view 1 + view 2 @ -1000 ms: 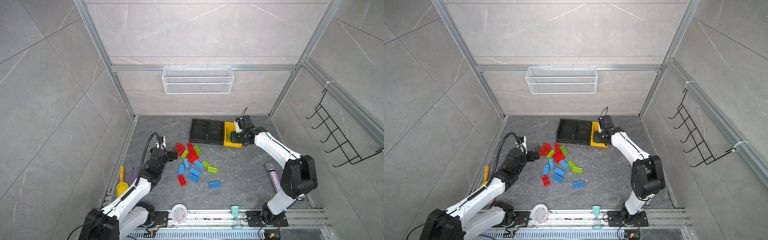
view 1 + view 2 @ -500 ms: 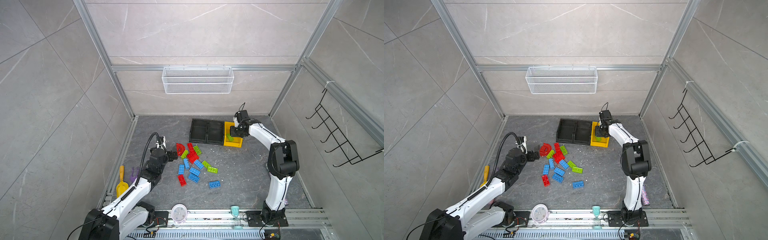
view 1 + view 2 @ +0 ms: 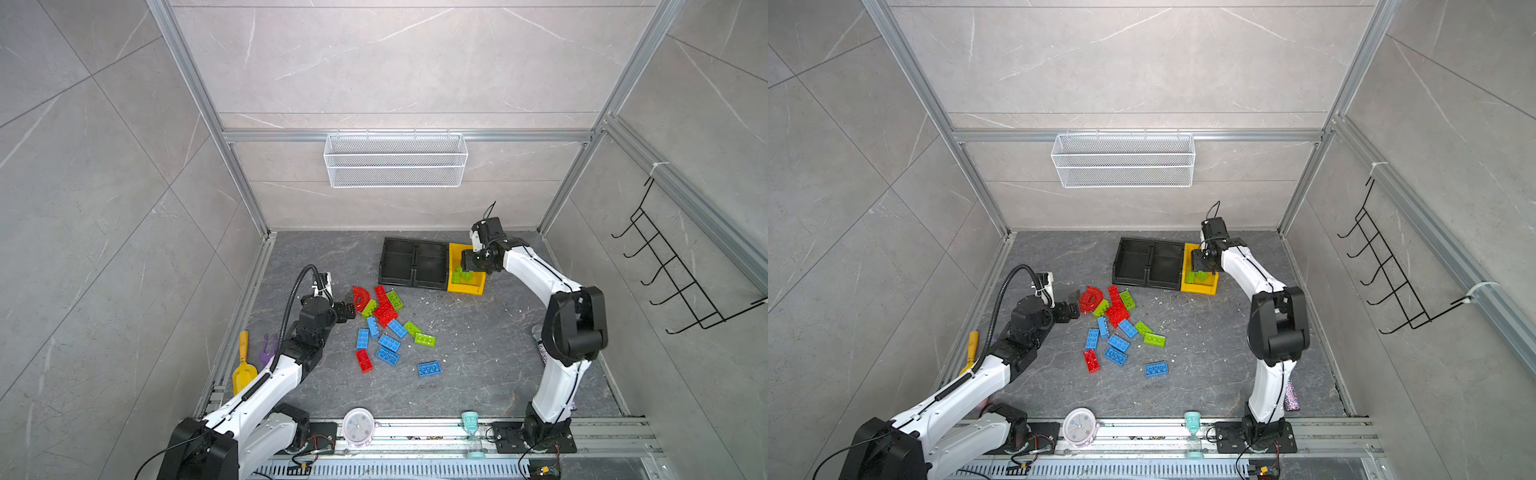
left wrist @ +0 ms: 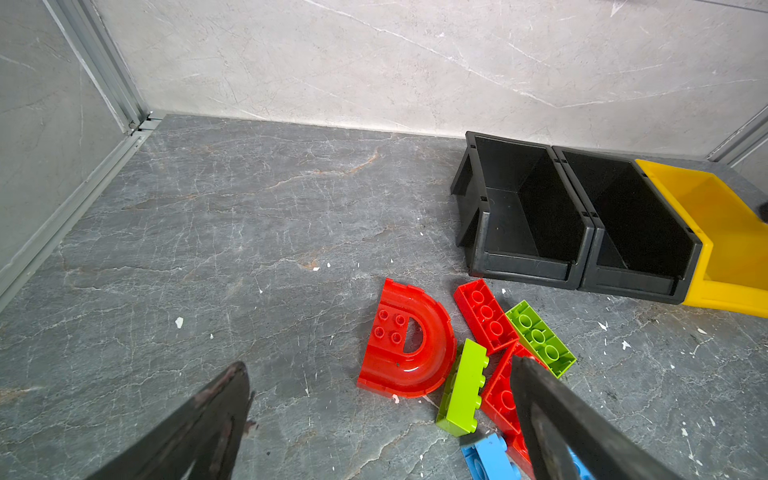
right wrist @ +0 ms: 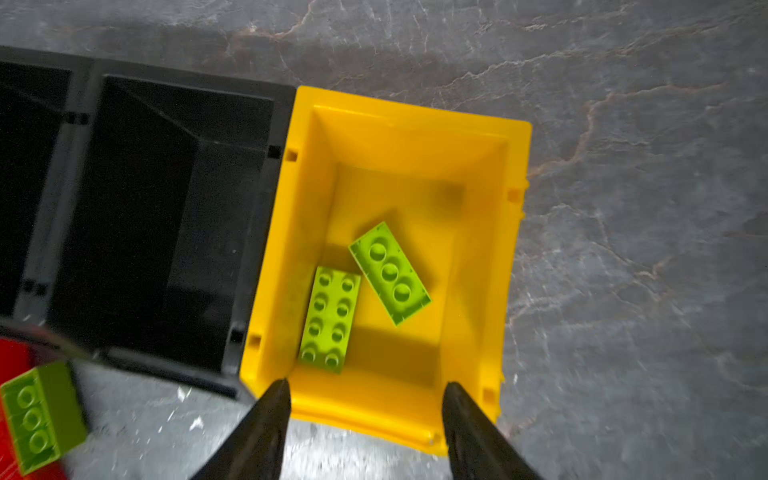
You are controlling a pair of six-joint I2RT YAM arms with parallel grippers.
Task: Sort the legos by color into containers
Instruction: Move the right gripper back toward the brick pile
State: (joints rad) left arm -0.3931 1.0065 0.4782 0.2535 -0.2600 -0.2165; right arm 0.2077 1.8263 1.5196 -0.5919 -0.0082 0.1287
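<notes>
Two black containers [image 3: 398, 259] [image 3: 432, 264] and a yellow one [image 3: 467, 289] stand in a row at the back. My right gripper [image 3: 467, 264] [image 5: 366, 384] hangs open over the yellow container [image 5: 411, 112], holding nothing. Two lime green legos [image 5: 330, 318] [image 5: 390, 272] lie loose inside it. Red, blue and green legos [image 3: 388, 328] are scattered mid-floor. My left gripper [image 3: 349, 309] [image 4: 380, 365] is open and low at the pile's left edge, its fingers either side of the red arch [image 4: 432, 332] and a green brick [image 4: 465, 386].
Both black containers [image 4: 536, 266] look empty. A yellow shovel [image 3: 243, 370] and a purple tool [image 3: 268, 345] lie by the left rail. A clock [image 3: 357, 424] and an hourglass [image 3: 469, 422] stand at the front. A wire basket [image 3: 395, 160] hangs on the back wall.
My right gripper has opened over the yellow container, and a green lego that was at its jaws now lies loose inside. The right arm's elbow swung. The left arm has not moved.
</notes>
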